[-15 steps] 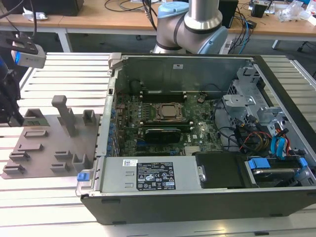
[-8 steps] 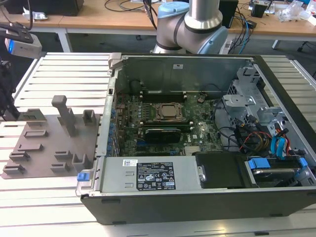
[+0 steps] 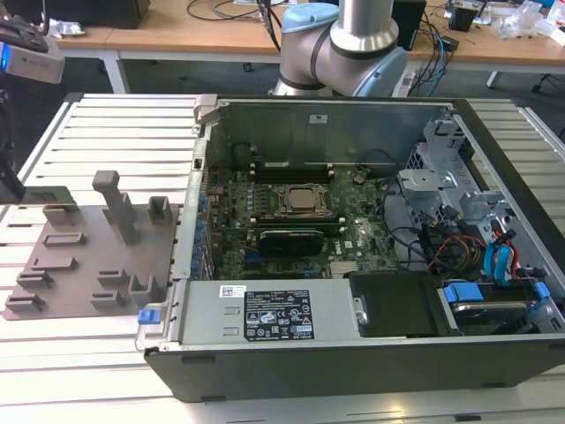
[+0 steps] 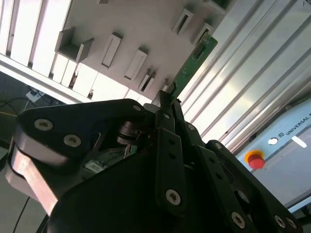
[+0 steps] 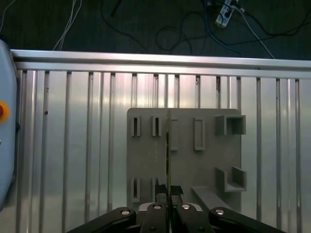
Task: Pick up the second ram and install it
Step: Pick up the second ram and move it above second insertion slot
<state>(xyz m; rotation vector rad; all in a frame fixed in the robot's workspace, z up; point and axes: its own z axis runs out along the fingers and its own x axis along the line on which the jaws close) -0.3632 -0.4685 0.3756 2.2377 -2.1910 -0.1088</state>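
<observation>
In both wrist views my gripper (image 5: 168,196) is shut on the second ram (image 5: 168,145), a narrow green board. The first wrist view has the ram edge-on, as a thin line running out from between the fingers. The second wrist view has its green face (image 4: 194,60) reaching out past the gripper (image 4: 167,99). The ram hangs above the grey fixture plate (image 5: 209,121) with its slotted blocks. In the exterior view the arm's wrist end (image 3: 26,53) sits at the far left, over the plate (image 3: 79,265).
The open computer case (image 3: 353,353) lies to the exterior view's right of the plate. Its motherboard holds the square CPU socket (image 3: 303,200) with long black slots on both sides. Cables and drive bays (image 3: 477,256) crowd the case's right end. Everything rests on a ribbed aluminium table (image 5: 73,145).
</observation>
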